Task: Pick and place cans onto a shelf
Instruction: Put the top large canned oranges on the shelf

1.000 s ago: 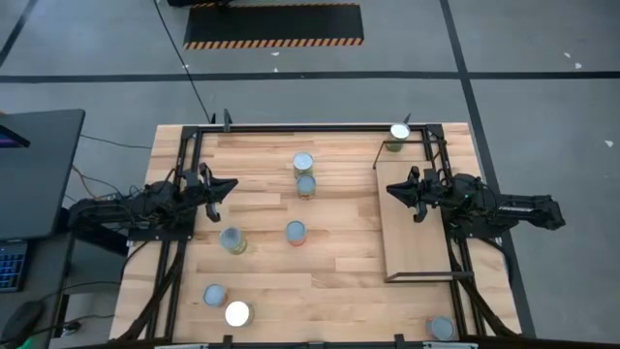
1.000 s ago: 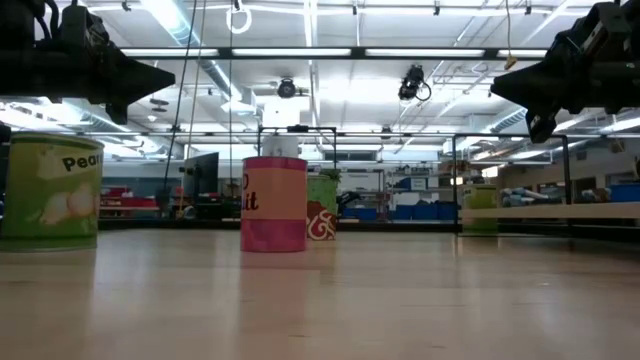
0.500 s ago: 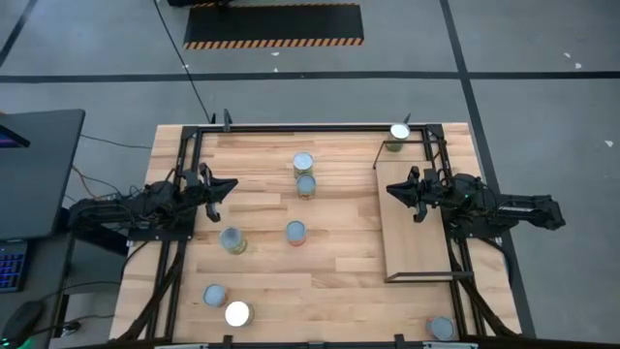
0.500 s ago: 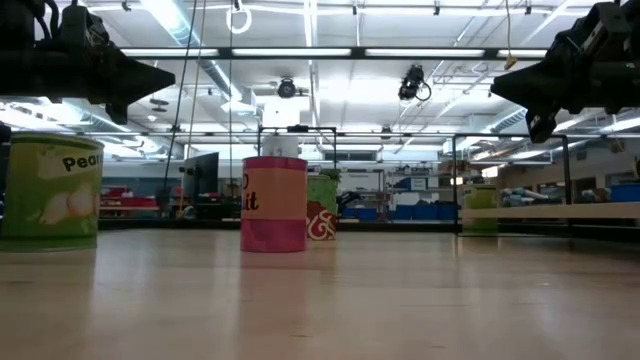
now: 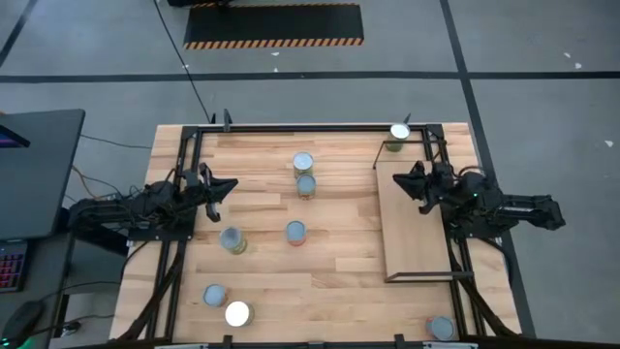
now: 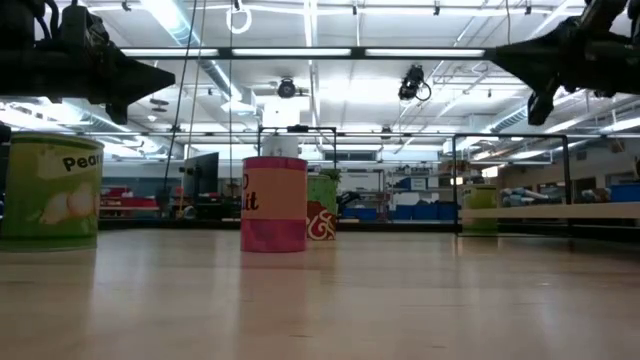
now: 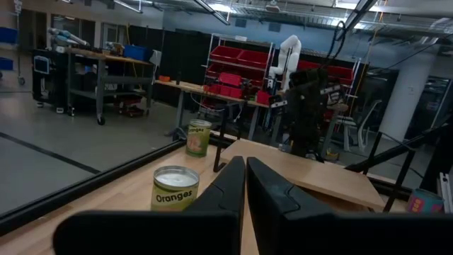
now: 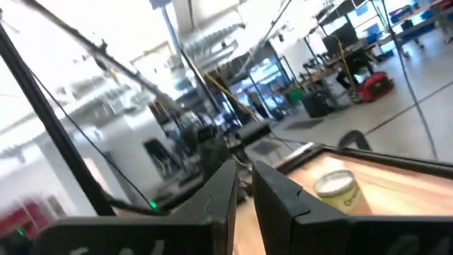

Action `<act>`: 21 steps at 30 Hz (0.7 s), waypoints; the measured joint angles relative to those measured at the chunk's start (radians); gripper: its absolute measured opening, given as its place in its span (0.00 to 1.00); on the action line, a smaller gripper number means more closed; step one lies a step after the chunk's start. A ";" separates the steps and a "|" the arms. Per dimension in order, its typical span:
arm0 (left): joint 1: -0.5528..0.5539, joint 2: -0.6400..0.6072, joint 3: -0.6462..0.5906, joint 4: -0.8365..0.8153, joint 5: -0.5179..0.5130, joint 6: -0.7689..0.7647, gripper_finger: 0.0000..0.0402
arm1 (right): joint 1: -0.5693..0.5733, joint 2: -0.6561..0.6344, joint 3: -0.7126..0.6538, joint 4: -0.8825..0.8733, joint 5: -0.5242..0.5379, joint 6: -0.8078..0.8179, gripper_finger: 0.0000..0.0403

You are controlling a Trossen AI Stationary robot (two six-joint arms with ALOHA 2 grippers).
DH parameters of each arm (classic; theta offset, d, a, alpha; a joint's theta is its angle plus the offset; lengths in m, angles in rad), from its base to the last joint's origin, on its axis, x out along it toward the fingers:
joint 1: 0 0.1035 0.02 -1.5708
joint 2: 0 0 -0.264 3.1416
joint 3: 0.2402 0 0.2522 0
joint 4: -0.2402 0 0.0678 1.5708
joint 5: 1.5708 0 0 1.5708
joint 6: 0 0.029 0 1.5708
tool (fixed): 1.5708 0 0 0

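While both arms hover, all cans on table (image 5: 339, 281)

My left arm reaches in from nine o'clock, stretched low and level, its left gripper (image 5: 230, 184) pointing toward three o'clock with the fingers (image 7: 233, 185) pressed together and empty. My right arm comes in from three o'clock, its wrist angled toward ten o'clock; the right gripper (image 5: 397, 178) hangs raised with the fingers (image 8: 272, 185) nearly together, holding nothing.
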 joint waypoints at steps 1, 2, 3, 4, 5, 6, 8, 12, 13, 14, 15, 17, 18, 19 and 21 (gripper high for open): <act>0.000 0.000 0.000 0.000 0.000 0.000 0.06 | 0.000 0.004 0.000 0.019 0.017 0.002 0.13; 0.000 0.000 0.000 0.000 0.000 0.000 0.06 | 0.000 0.009 0.001 0.041 0.031 0.004 0.13; 0.000 0.000 0.000 0.000 0.000 0.000 0.06 | 0.000 0.013 0.005 0.050 0.038 0.007 0.13; 0.000 0.000 0.000 0.000 0.000 0.000 0.06 | 0.001 0.022 0.018 0.050 0.040 0.008 0.13; 0.000 0.000 0.000 0.000 0.000 0.000 0.06 | 0.006 0.036 0.038 0.047 0.037 0.004 0.13; 0.000 0.000 0.000 0.000 0.000 0.000 0.06 | 0.012 0.052 0.061 0.046 0.028 -0.005 0.13; 0.000 0.000 0.000 0.000 0.000 0.000 0.06 | 0.025 0.103 0.117 0.040 0.025 -0.032 0.13; 0.000 0.000 0.000 0.000 0.000 0.000 0.06 | 0.044 0.256 0.285 -0.052 0.053 -0.087 0.13; 0.000 0.000 0.000 0.000 0.000 0.000 0.06 | 0.048 0.305 0.337 -0.084 0.067 -0.104 0.13; 0.000 0.000 0.000 0.000 0.000 0.000 0.06 | 0.051 0.354 0.390 -0.125 0.090 -0.120 0.13; 0.000 0.000 0.000 0.000 0.000 0.000 0.06 | 0.052 0.408 0.448 -0.172 0.120 -0.131 0.14; 0.000 0.000 0.000 0.000 0.000 0.000 0.06 | 0.050 0.516 0.572 -0.286 0.199 -0.133 0.16; 0.000 0.000 0.000 0.000 0.000 0.000 0.06 | 0.045 0.572 0.632 -0.345 0.239 -0.130 0.18; 0.000 0.000 0.000 0.000 0.000 0.000 0.06 | 0.038 0.626 0.695 -0.411 0.273 -0.130 0.19; 0.000 0.000 0.000 0.000 0.000 0.000 0.06 | 0.011 0.732 0.805 -0.532 0.317 -0.130 0.25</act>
